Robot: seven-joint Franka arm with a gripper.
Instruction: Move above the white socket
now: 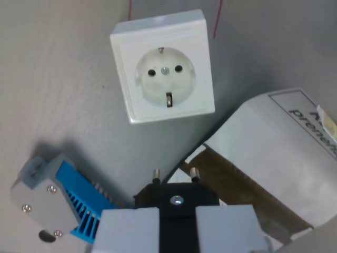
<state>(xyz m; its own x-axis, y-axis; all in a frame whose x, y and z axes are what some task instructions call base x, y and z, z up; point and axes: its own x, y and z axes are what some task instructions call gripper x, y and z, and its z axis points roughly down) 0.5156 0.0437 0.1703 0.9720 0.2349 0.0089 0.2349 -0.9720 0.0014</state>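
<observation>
Carrying: the fingers are sitting at the bottom centre of the frame, clamping a black plug between two pale grey pads, with its two metal pins pointing up the frame.
Step in hand: the approach is looking under way but not finished, since the plug is lying well below the white socket in the picture.
Next move: the plug is needing to travel toward the upper centre of the frame until the pins are sitting over the two dark holes; a slight turn also seems called for, because the holes are running on a slightly different slant from the pins.
Socket place: it is lying flat on the grey bench in the upper centre, rotated a little.
Socket look: a square white housing is framing a round recess with two holes, a centre screw and metal earth clips at top and bottom.
Wires: thin red leads are running off the top edge behind it.
Nearby: a grey and blue part is resting at lower left, and a white box at right.
</observation>
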